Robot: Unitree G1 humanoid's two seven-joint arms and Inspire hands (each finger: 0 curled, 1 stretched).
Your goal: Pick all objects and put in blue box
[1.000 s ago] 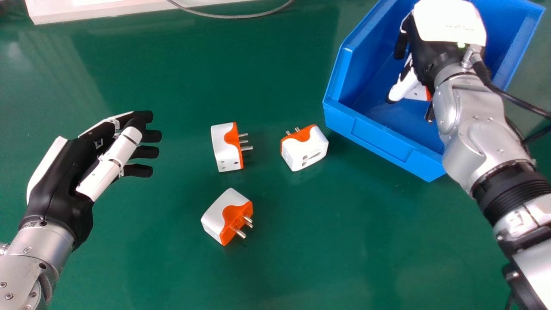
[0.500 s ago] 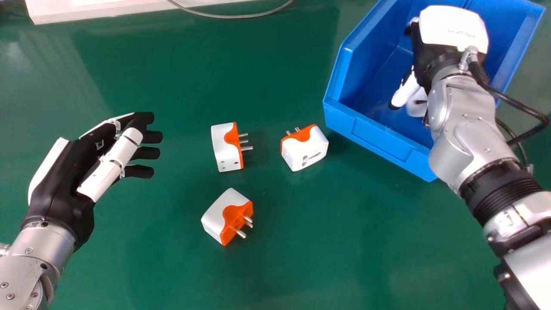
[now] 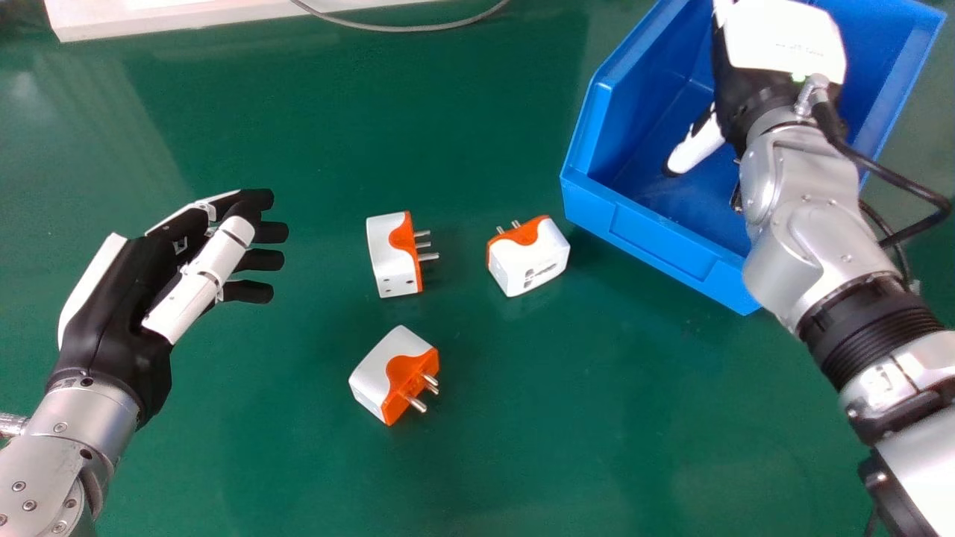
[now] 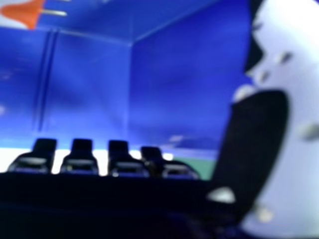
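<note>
1. The green table top (image 3: 567,447) spreads in front of the blue box (image 3: 656,246) and along its left side. This surface is smooth and shiny; pale reflections lie on it, mostly far to the left of the box.
2. The left hand (image 3: 119,313) is well apart from the box, on its left. Its fingers are extended and hold nothing.
3. The nearest adaptor (image 3: 395,373) rests on the table, left of the box and nearer than its front wall. It is white and orange, and its metal pins point toward the near right.
4. The middle adaptor (image 3: 393,255) is farther, also left of the box, with its pins directed toward the box side.
5. The closest adaptor to the box (image 3: 527,256) sits near its left front corner, not touching it. Its pins point away, to the far side.
6. The right hand (image 3: 783,45) is inside the box, reaching over its floor. The right hand view shows its fingers and thumb apart, with nothing held between them.
7. Another adaptor (image 4: 22,12) is inside the box, away from the fingertips.
8. Left of the box's far part, a grey cable (image 3: 403,29) curves beside a white panel (image 3: 149,19).
</note>
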